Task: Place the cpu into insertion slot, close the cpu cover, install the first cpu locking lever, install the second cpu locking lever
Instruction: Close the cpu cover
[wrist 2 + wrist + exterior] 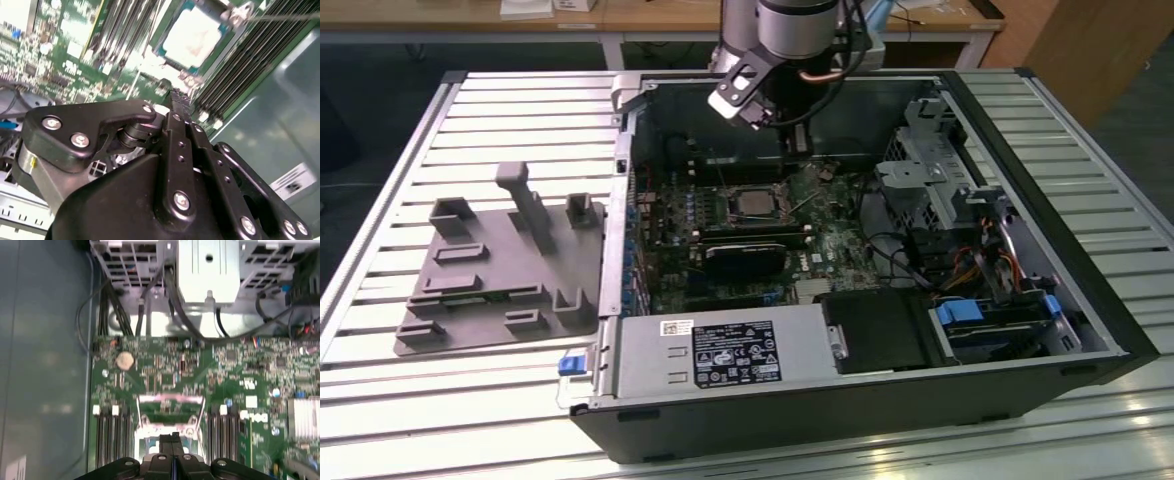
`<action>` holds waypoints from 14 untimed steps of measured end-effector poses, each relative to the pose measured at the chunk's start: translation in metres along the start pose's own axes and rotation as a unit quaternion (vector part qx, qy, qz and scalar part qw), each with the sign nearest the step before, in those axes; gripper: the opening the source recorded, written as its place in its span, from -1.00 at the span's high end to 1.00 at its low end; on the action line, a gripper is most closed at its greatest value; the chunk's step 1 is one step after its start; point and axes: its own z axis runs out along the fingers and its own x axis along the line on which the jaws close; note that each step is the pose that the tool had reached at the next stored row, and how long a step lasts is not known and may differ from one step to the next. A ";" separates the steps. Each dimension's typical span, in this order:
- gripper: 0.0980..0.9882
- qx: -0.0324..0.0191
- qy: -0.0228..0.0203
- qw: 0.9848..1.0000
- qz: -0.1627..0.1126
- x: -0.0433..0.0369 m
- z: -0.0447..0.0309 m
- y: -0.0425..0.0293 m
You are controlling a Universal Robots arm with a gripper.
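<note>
The cpu (750, 203) shows its dull silver top inside the insertion slot (726, 190) on the green motherboard, in the middle of the open computer case. In the second wrist view the cpu (195, 37) lies a short way beyond my fingertips. My gripper (795, 150) hangs just behind the slot, fingers pressed together with nothing between them; its tips show in both wrist views (176, 97) (172, 437). The cpu cover (170, 401), a silvery frame with a square window, sits right ahead of the tips. A thin wire locking lever (280, 17) runs off beside the slot.
A black card (747, 250) lies across the board in front of the slot. The drive cage (927, 170) and cables (907, 250) fill the exterior view's right side, with the power supply (720, 355) in front. A grey fixture (500, 270) rests on the slatted table outside the case.
</note>
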 end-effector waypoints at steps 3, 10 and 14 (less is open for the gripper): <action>0.98 0.000 0.000 1.000 0.000 0.0001 0.0011 0.0111; 0.98 0.000 0.000 1.000 0.000 0.0003 0.0033 0.0352; 0.98 0.001 0.000 1.000 0.000 0.0004 0.0045 0.0478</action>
